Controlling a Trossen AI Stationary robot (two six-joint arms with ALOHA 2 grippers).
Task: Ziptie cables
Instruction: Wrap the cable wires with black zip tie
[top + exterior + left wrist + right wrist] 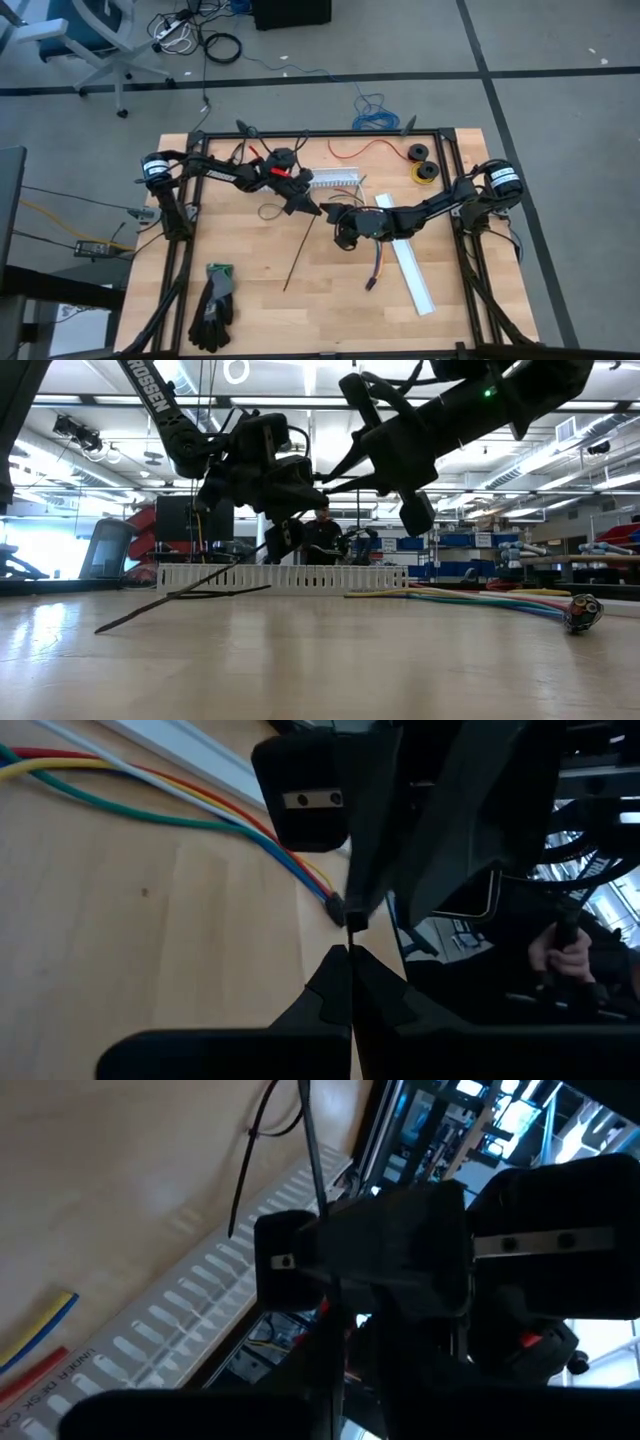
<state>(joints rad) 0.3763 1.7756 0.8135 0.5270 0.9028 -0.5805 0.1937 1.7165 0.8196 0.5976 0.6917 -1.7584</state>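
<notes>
Near the middle of the high view, slightly right, the cables (377,262) lie on the wooden table (300,310); their long axis runs almost straight down the frame, the dark connector (371,288) at the lower end, the middle hidden beneath the right gripper (340,222); in the low view they stretch flat from centre to the right edge, connector (584,611) rightmost. Left gripper (312,209), fingers pressed together, meets the right one just left of the cables; whether the right fingers are apart or clamped cannot be made out, dark parts overlapping. A thin black zip tie (297,258) slants toward lower left; its upper end is lost among the grippers; a white slotted channel (333,180) lies above.
</notes>
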